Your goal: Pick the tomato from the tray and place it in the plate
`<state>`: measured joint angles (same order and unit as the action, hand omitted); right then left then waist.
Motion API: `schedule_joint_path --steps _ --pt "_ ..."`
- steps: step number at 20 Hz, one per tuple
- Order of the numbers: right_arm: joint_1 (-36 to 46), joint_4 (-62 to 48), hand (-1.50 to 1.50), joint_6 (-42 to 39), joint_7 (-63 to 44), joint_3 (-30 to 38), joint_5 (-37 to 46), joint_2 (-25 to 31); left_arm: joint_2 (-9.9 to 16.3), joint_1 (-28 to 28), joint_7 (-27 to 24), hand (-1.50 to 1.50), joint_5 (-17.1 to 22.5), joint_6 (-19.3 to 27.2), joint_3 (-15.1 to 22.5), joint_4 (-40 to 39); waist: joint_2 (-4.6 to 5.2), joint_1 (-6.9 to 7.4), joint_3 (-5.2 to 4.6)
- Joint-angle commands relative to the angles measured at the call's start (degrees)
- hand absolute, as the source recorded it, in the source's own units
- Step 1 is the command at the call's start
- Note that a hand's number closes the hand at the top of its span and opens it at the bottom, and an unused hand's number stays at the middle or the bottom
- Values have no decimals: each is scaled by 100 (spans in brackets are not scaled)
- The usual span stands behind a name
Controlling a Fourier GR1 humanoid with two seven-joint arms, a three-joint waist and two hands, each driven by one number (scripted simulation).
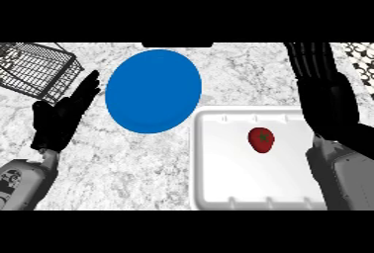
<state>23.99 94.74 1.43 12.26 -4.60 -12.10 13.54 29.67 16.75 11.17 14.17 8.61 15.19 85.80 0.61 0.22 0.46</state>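
Note:
A red tomato with a green stem lies in the white tray, near the tray's middle, left to right. The blue plate sits on the counter up and left of the tray, its edge close to the tray's top left corner. My right hand is open, fingers straight and pointing away, over the tray's right edge, to the right of the tomato and apart from it. My left hand rests open at the left, fingers up, just left of the plate.
A black wire basket stands at the top left corner, beyond my left hand. A black-and-white patterned floor shows at the top right edge. The counter is speckled grey stone.

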Motion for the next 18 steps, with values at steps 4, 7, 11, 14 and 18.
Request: schedule_joint_path --steps 4,7,11,14,18 --pt "132 -577 -150 -426 -1360 -861 -412 -489 -224 180 -154 0 -441 403 -90 -157 -40 66 -50" --pt "878 -143 -150 -1110 -888 -1479 1371 1062 -241 9 -237 0 -276 272 -93 -239 -287 225 -273" --pt "-404 -1187 -150 -236 -893 -2306 2124 230 -569 -104 -470 0 -408 583 -93 -312 -16 51 -48" --pt "-1266 -1537 -150 -511 148 -2355 1842 274 -677 -275 -689 0 -532 681 -120 -322 -40 -1 -42" --pt "-1118 -1544 -150 -260 849 -2150 2623 694 -903 -462 -984 0 -680 593 -129 -510 -55 -23 -45"
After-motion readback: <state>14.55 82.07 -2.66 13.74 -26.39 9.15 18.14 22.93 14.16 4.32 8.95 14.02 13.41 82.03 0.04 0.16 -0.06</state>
